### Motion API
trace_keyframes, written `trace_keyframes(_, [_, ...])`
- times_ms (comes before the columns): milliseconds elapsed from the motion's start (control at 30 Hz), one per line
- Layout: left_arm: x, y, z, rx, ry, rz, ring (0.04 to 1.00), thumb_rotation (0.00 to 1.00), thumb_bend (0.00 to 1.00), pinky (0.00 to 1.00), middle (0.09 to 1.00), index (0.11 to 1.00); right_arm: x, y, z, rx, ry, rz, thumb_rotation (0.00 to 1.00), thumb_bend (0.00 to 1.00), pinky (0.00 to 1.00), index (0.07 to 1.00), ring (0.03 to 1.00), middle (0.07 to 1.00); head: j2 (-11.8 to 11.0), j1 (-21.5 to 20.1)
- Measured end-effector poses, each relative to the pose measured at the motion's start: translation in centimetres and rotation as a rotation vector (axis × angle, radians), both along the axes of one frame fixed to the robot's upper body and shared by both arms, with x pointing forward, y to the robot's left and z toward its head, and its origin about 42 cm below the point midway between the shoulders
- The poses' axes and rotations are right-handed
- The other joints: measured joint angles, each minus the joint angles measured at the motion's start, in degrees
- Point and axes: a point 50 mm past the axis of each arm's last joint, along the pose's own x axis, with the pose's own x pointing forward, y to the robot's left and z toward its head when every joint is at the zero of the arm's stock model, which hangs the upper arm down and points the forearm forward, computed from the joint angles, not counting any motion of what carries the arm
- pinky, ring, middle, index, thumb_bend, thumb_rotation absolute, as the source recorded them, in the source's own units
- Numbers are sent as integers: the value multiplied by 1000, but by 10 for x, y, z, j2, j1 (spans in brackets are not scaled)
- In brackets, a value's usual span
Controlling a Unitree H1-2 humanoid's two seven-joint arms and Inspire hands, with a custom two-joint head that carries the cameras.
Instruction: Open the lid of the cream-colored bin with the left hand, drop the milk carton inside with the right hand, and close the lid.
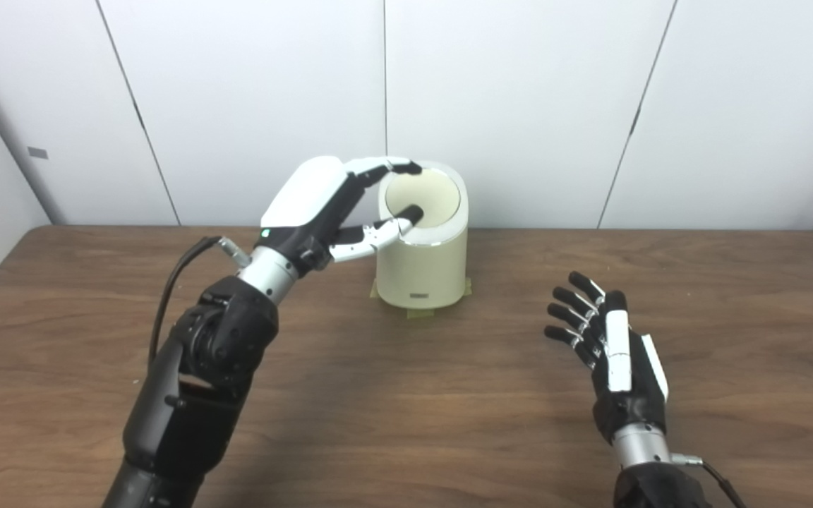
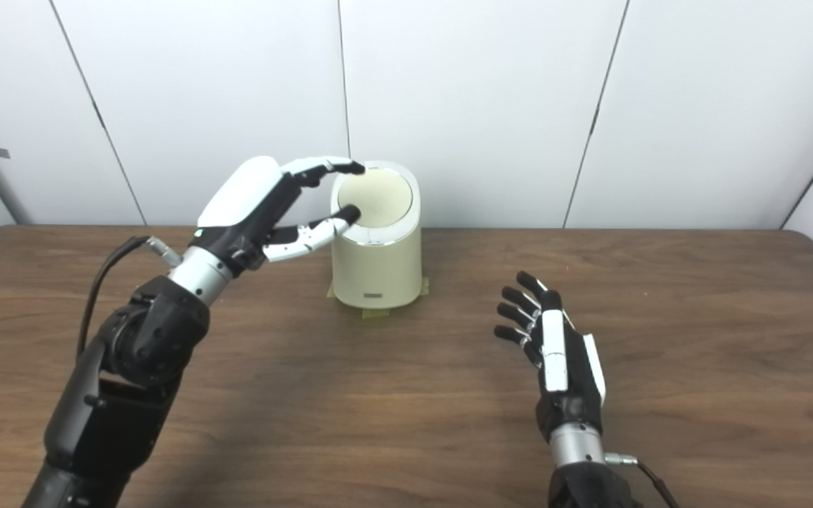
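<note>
Left eye view: one cream-colored bin stands upright at the far middle of the desk, long axis vertical, its round lid tipped toward the camera. Small tape tabs sit at its base. There are two hands. The left hand reaches in from the left, fingers apart, upper fingertips at the lid's far-left rim and the thumb tip on its near-left edge, pinching loosely. No milk carton shows.

Right eye view: the same single bin sits left of centre. The right hand hovers over the near-right desk, well apart from the bin, fingers spread, holding nothing.
</note>
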Motion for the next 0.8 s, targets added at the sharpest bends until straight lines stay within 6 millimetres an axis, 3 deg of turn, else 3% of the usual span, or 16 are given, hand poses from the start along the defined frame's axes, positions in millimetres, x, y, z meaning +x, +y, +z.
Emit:
trace_keyframes(133, [-25, 19, -30, -131, 117, 54, 889, 665, 341, 848, 872, 869, 2, -3, 3, 3, -24, 3, 966, 649, 696, 839, 817, 823, -2, 4])
trace_keyframes(233, [-46, 32, -58, -231, 234, 111, 912, 761, 303, 893, 887, 885, 2, -5, 3, 12, -37, 4, 964, 648, 713, 848, 834, 834, -2, 11])
trace_keyframes(433, [-82, 54, -84, -433, 348, 214, 983, 962, 308, 992, 958, 957, 5, -10, -3, 7, -32, 24, 969, 658, 768, 878, 869, 857, -4, 18])
trace_keyframes(633, [-110, 51, -114, -698, 489, 246, 1000, 1000, 308, 1000, 999, 999, 6, -14, -3, -46, -51, 46, 1000, 671, 882, 929, 947, 930, -1, 23])
trace_keyframes(800, [-118, 52, -135, -811, 506, 278, 1000, 1000, 355, 1000, 1000, 1000, 3, -18, -7, -89, -36, 99, 1000, 707, 985, 980, 999, 997, -2, 31])
